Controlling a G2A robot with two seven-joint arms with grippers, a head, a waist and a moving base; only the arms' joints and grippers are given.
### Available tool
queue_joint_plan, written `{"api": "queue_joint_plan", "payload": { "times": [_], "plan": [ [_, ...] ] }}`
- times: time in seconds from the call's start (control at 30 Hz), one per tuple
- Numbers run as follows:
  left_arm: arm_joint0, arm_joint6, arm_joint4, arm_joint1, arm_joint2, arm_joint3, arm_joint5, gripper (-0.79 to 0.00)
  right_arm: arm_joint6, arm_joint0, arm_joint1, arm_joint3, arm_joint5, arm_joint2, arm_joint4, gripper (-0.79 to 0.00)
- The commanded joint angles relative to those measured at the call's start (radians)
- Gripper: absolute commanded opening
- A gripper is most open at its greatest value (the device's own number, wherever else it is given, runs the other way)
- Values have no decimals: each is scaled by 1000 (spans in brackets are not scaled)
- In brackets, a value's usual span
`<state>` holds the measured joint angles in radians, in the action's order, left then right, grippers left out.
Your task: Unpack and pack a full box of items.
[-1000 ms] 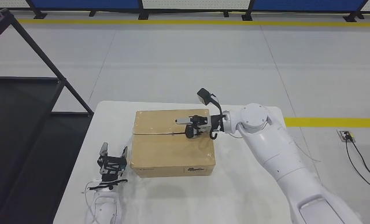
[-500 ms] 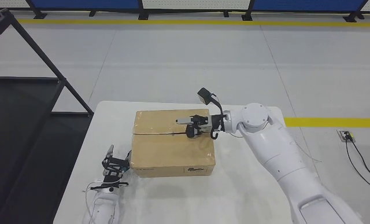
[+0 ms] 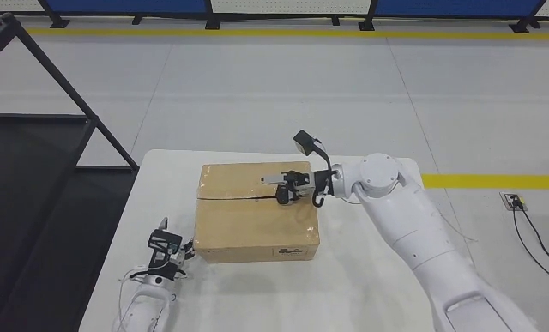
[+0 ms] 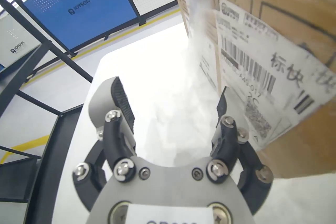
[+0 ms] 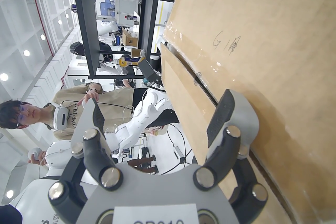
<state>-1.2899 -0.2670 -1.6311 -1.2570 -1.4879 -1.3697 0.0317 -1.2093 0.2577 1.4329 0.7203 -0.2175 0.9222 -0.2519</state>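
A closed brown cardboard box (image 3: 257, 214) sits mid-table, its top flaps meeting at a taped seam (image 5: 202, 83). My right gripper (image 3: 283, 188) is open over the box top near its right end. In the right wrist view this gripper (image 5: 160, 114) has one finger (image 5: 225, 114) against the cardboard beside the seam and the other finger off the box. My left gripper (image 3: 167, 249) is low on the table by the box's left side, near the front corner. It (image 4: 172, 104) stands open and holds nothing, with the labelled side of the box (image 4: 262, 51) just beside one fingertip.
The white table (image 3: 369, 280) has free room in front of and to the right of the box. A black metal rack (image 3: 51, 160) stands off the table's left edge. The box's left side carries a shipping label (image 4: 262, 72).
My left gripper has shifted slightly toward the table's front edge and turned beside the box. The right arm and the box have not moved.
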Motion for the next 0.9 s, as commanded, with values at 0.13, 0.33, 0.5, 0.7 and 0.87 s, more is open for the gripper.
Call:
{"api": "queue_joint_plan", "payload": {
  "times": [0.13, 0.33, 0.5, 0.7, 0.87],
  "plan": [
    [45, 26, 4, -7, 25, 27, -30, -92, 5, 7, -2, 13, 7, 1, 4, 0],
    [100, 36, 4, -15, 53, 89, -71, -117, 13, 19, -7, 34, 12, 10, 12, 0],
    [130, 23, 37, -24, 66, 127, -116, -111, 15, 29, -13, 52, 22, 17, 20, 0],
    [140, -47, 96, -32, 51, 126, -189, -123, 15, 37, -17, 70, 32, 22, 25, 0],
    [133, -72, 146, -34, 20, 74, -231, -99, 14, 42, -20, 80, 36, 24, 28, 0]
  ]
}}
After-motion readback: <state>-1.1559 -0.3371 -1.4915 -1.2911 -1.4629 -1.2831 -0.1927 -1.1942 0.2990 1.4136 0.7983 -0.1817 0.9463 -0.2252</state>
